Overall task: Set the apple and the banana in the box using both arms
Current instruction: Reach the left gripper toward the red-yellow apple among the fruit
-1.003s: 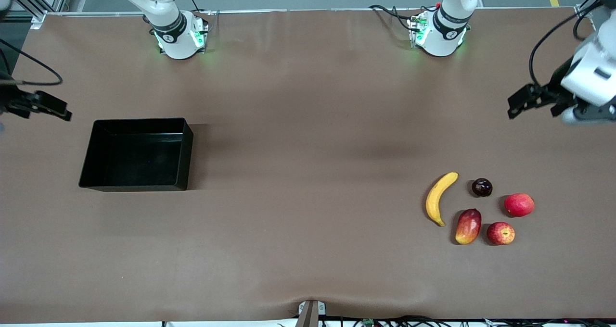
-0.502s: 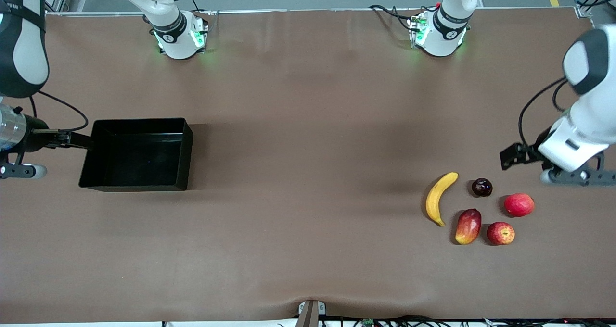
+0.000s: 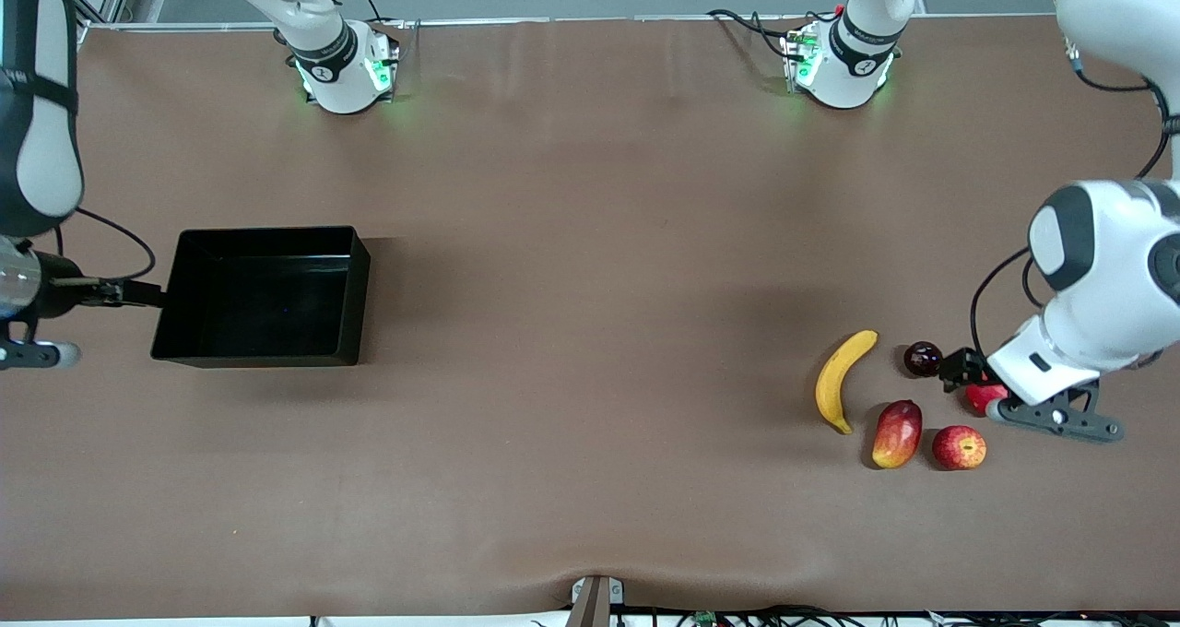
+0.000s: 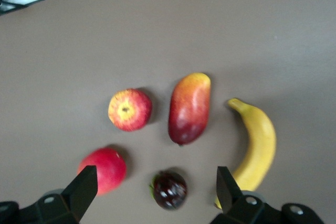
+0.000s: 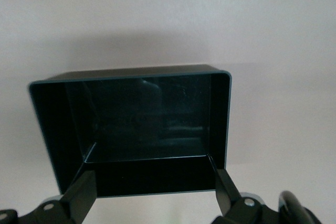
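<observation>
The apple (image 3: 959, 447), red with yellow streaks, lies nearest the front camera in the fruit cluster; it also shows in the left wrist view (image 4: 129, 109). The yellow banana (image 3: 843, 378) (image 4: 257, 150) lies on the cluster's side toward the box. The empty black box (image 3: 263, 295) (image 5: 220, 119) stands toward the right arm's end. My left gripper (image 3: 959, 369) (image 4: 154, 187) is open and empty, high over a dark round fruit and a plain red fruit. My right gripper (image 3: 129, 292) (image 5: 152, 190) is open and empty, high over the box's end.
A red-yellow mango (image 3: 897, 433) (image 4: 189, 108) lies between banana and apple. The dark round fruit (image 3: 922, 358) (image 4: 169, 189) lies well below my left fingers. The plain red fruit (image 3: 979, 396) (image 4: 105, 170) is partly hidden by the left gripper. Brown table cloth spreads between box and fruits.
My left gripper has come down from high at the table's end but is still well above the dark and plain red fruits. My right gripper has moved in high over the box's end.
</observation>
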{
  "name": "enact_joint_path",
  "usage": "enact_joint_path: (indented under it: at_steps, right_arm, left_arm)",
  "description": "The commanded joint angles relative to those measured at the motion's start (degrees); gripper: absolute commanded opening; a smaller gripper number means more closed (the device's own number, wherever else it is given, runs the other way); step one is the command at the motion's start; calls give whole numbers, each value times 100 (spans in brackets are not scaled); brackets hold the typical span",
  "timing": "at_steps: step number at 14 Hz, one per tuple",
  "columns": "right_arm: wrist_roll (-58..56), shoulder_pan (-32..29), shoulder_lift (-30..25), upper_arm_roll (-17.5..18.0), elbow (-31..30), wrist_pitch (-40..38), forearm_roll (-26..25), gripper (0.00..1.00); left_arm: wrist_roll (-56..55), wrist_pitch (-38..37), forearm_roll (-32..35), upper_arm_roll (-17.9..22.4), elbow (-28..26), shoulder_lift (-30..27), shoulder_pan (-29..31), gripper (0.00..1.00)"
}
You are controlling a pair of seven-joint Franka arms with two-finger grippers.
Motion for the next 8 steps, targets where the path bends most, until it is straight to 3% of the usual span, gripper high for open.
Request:
enact_joint_path:
  at_steps: [1, 3, 8]
  right_arm:
    - [-457, -295, 414, 60, 24, 100, -134, 100]
    - [-1336, -620, 669, 60, -2, 669, -117, 100]
    - [-1559, -1026, 837, 60, -616, 1312, -126, 100]
  left_arm:
    - [652, 407, 68, -27, 495, 659, 211, 100]
    - [934, 654, 68, -27, 661, 1011, 238, 100]
    - [1577, 1137, 68, -27, 847, 1531, 238, 100]
